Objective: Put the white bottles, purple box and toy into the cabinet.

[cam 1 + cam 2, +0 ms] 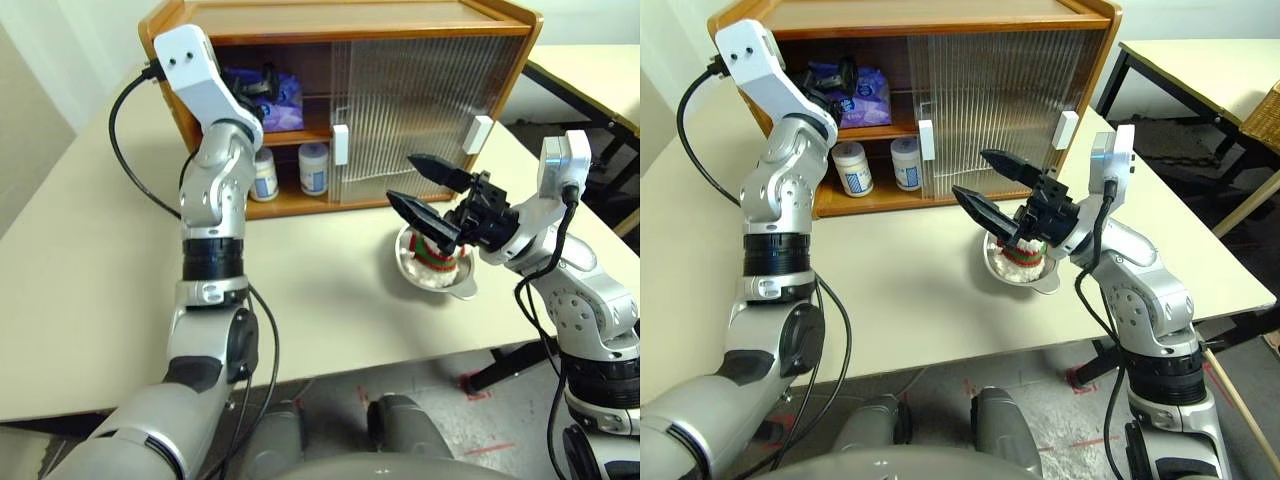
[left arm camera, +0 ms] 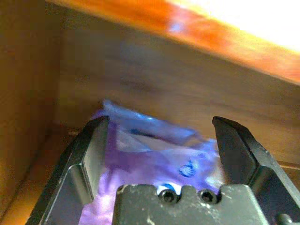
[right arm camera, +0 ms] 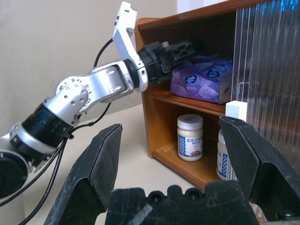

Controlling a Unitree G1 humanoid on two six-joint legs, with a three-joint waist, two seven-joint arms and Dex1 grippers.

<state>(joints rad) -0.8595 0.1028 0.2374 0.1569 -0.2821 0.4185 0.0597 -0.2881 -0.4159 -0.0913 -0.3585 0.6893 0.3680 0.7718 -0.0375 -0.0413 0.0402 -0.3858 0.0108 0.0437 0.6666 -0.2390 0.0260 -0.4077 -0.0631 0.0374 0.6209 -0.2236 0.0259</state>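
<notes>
Left eye view tells the story best: what is left of the job sits under the right gripper [image 1: 425, 195], not the left one. The toy [image 1: 432, 255] lies in a steel bowl [image 1: 440, 280] on the surface [image 1: 90, 290], just in front of the cabinet [image 1: 340, 20] and below its shut right-hand door. The right gripper hangs over that bowl with its fingers spread and nothing between them, pointing toward about 10 o'clock in the head views; the toy sits just below and behind its fingertips, at roughly 5 o'clock from them. I'd judge the right arm is plainly the nearer one for the pick, and it would have to tip down to reach.

The left gripper [image 2: 159, 154] is inside the open left bay at the upper shelf, fingers parted to either side of the purple box [image 2: 154, 159]. The box rests on that shelf, and I read it as released, though whether a finger brushes the wrapping I cannot tell. From the right wrist view the box's long axis runs across the shelf, side to side. Both bottles [image 1: 265, 175] stand upright on the cabinet floor below, near each other, at about 5 o'clock from the left wrist.

Much of the toy is hidden by the right gripper and the bowl's rim; only white plush and some red and green show. The ribbed doors blur whatever lies behind them.
</notes>
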